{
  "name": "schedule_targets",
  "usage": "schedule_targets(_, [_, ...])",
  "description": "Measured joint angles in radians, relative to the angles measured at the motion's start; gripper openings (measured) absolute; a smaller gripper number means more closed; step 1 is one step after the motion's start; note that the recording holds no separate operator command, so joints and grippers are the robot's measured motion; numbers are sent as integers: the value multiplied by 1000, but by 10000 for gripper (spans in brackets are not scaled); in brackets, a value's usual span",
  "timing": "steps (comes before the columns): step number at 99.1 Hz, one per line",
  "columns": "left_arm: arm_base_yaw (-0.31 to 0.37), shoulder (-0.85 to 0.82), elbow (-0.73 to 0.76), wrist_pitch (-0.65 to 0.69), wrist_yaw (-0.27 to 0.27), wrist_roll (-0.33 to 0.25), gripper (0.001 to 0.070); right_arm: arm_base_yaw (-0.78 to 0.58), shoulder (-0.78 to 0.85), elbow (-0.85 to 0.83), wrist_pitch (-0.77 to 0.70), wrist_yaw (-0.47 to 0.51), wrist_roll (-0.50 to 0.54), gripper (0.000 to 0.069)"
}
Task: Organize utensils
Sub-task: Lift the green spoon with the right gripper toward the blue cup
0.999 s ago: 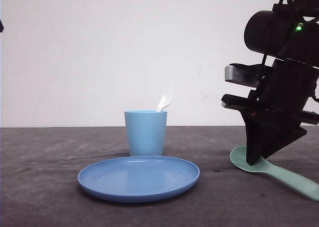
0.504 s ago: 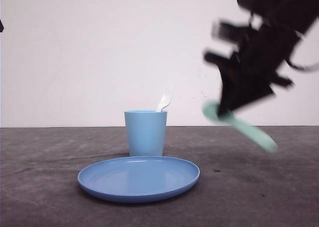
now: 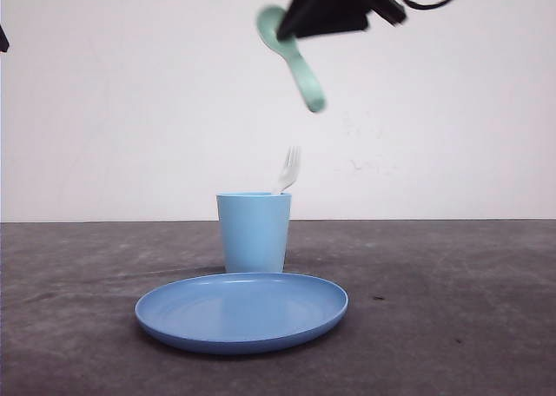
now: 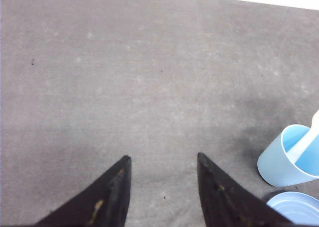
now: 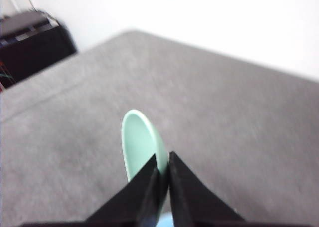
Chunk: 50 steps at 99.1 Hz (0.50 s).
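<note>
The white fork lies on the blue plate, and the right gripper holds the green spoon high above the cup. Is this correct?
Not quite. The white fork stands in the cup, not on the blue plate, as the front view shows. The right gripper does hold the green spoon high above the cup.

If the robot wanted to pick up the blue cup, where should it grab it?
Probably by the cup wall, from the left side or from behind. It stands upright with plain walls and no handle, so jaws could close across it. The plate sits in front, and the fork leans out at the right rim, so avoid those sides.
</note>
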Motion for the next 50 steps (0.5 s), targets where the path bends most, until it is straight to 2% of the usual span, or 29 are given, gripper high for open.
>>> schedule_targets(50, [0,0,0,13,0,0,240,23,262,0,352,1,-105,24])
